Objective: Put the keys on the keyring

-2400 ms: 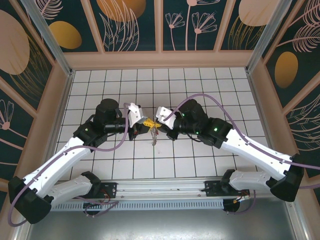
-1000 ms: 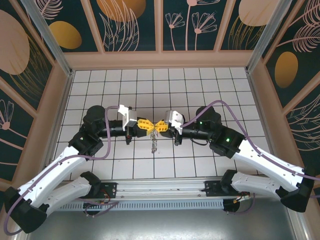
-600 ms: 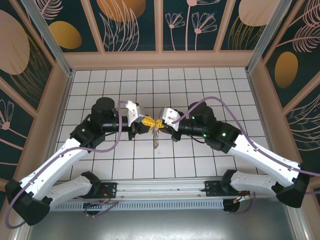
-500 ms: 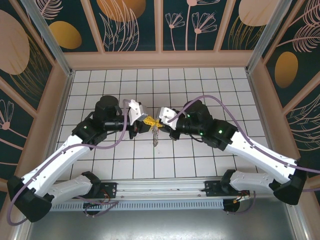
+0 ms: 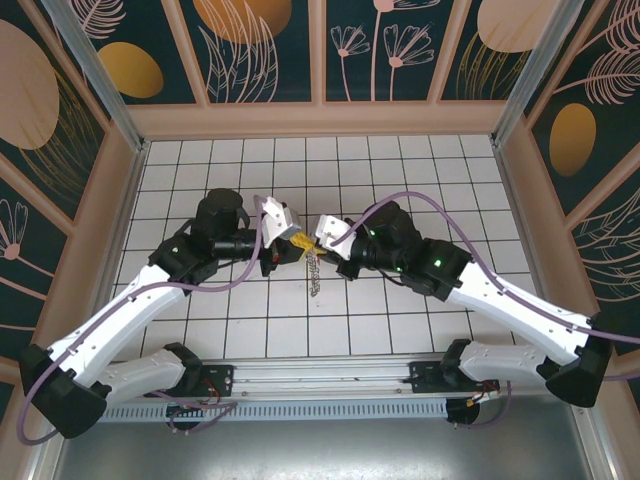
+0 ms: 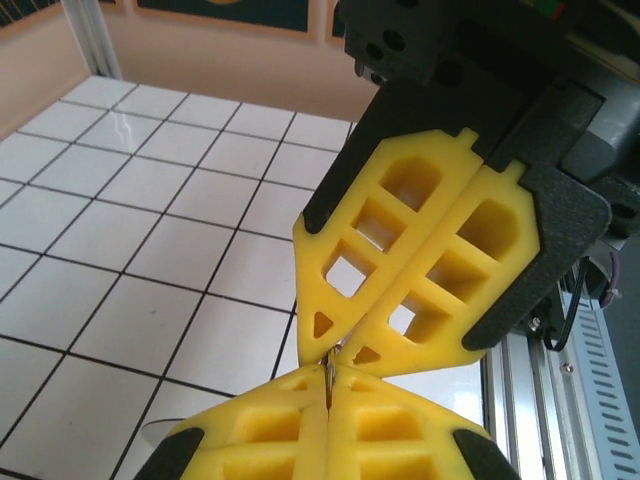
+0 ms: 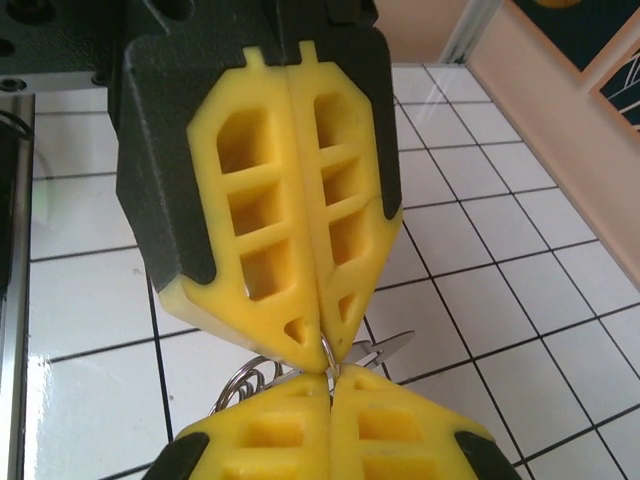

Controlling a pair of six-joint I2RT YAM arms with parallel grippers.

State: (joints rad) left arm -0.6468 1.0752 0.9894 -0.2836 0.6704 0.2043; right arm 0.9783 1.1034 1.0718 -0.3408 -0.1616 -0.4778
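Both hands meet tip to tip above the white tiled table. My left gripper and right gripper each have their yellow fingers pressed together, pinching the keyring by its thin silver ring. The keyring's wire loops and metal pieces dangle just beneath my fingertips.

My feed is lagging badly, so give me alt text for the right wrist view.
Two shut yellow hands meet tip to tip: the left hand from above, the right hand from below, both pinching a thin silver ring between them. More silver metal loops and a flat blade show just behind the tips, over the white gridded table.
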